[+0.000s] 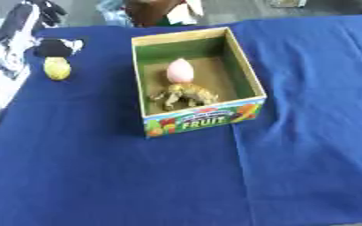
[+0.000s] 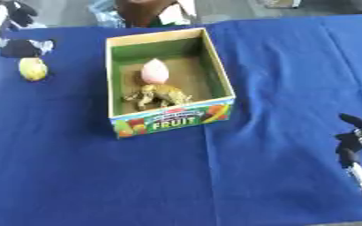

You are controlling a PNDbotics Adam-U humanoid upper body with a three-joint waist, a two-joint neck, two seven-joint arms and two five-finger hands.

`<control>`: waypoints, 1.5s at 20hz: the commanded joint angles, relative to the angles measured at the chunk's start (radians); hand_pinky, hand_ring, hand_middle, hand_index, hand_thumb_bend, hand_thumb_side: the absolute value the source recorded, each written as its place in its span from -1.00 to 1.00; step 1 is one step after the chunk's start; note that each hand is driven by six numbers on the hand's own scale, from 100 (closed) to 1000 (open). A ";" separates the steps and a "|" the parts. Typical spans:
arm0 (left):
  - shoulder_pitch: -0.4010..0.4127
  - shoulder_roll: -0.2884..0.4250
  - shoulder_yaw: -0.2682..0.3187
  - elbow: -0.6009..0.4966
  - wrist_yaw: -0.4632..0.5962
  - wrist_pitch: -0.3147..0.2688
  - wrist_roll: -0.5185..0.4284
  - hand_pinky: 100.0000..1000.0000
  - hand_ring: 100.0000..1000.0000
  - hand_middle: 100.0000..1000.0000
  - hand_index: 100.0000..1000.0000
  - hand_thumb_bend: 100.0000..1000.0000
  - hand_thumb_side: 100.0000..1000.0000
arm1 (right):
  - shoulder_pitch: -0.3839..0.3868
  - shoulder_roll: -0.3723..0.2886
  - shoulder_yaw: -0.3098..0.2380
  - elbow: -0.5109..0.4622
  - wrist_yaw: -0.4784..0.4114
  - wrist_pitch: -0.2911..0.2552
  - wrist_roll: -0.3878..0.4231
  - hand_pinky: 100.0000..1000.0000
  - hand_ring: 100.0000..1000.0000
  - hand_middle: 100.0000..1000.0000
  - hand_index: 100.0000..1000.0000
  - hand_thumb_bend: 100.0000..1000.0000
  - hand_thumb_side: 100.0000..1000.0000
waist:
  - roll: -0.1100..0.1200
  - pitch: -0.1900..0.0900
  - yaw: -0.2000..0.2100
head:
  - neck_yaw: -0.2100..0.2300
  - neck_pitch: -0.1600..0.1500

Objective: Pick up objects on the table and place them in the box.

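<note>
Left hand (image 1: 47,11) shows at the top left corner, black fingers hanging at the end of a silver and black arm that slants in along the left edge; whether those fingers are curled or straight cannot be told, and they hold nothing that can be seen. Right hand (image 2: 356,140) sits at the right edge of the right eye view, low down, with its black fingers bent a little and apart, held open above the blue tablecloth (image 1: 107,176) with nothing in it.

An open cardboard box (image 1: 246,73) stands upright near the middle of the table, its front panel printed with fruit pictures and the word FRUIT. Inside it lie two things: a pink egg-shaped object (image 1: 180,70) toward the middle of the floor, and a tan toy animal (image 1: 182,95) just in front of it, close to the front wall; the two look to be touching or nearly so.

Well to the left of the box, outside it, a yellow lemon-like fruit (image 1: 57,68) lies on the cloth. Just behind it is the black and white thumb of the left hand, its shape unclear
</note>
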 commanded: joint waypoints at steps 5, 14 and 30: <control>-0.014 0.015 0.004 0.097 -0.014 -0.007 -0.016 0.36 0.32 0.13 0.46 0.32 -0.60 | -0.003 -0.019 -0.007 -0.007 0.000 -0.004 -0.001 0.53 1.00 -0.15 -0.20 -1.00 -0.03 | -0.006 -0.016 0.000 | 0.000 -0.003; -0.020 -0.016 -0.011 0.186 -0.031 -0.018 -0.024 0.30 0.22 0.02 0.38 0.20 -0.54 | -0.002 -0.016 -0.006 -0.006 0.003 -0.006 -0.002 0.53 1.00 -0.15 -0.20 -1.00 -0.02 | -0.010 -0.011 0.001 | 0.000 -0.003; -0.066 -0.002 -0.024 -0.044 0.053 0.010 0.154 -0.04 -0.36 -0.78 -0.29 -1.00 -0.73 | 0.002 -0.016 -0.007 -0.003 0.005 -0.007 -0.002 0.52 1.00 -0.15 -0.20 -1.00 -0.02 | -0.010 -0.016 0.004 | 0.008 -0.002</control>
